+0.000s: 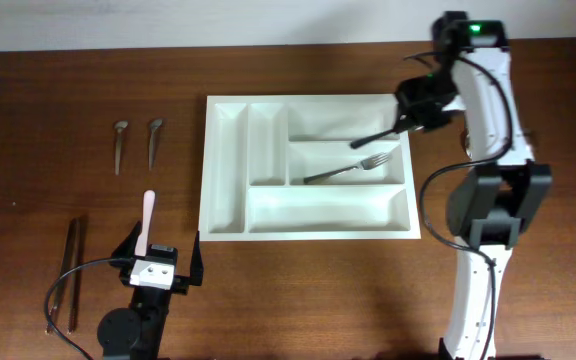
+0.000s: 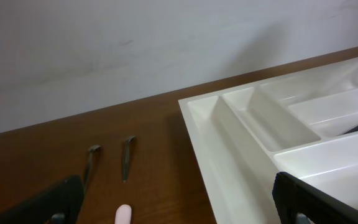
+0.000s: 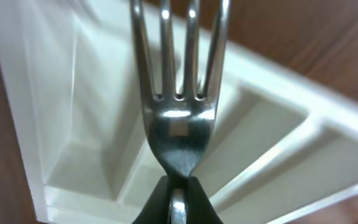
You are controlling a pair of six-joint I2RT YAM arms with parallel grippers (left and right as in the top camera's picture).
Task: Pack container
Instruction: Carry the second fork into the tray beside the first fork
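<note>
The white tray lies flat in the middle of the wooden table, its two narrow slots on the left and three long ones on the right. A second fork lies slanted in the middle long slot.

The right gripper hangs over the tray's far right corner, its fingers pressed together on the handle of a fork. The fork's handle reaches out over the far long slot. The right wrist view shows the fork pinched at its neck, with the tray below it. Whether the fork touches the tray cannot be told.

The left gripper sits at the near left, just off the tray's near left corner and apart from it. Its fingers are spread wide and hold nothing. A pink handle lies just beyond them. Two spoons lie left of the tray, and two dark sticks lie near the left edge.
</note>
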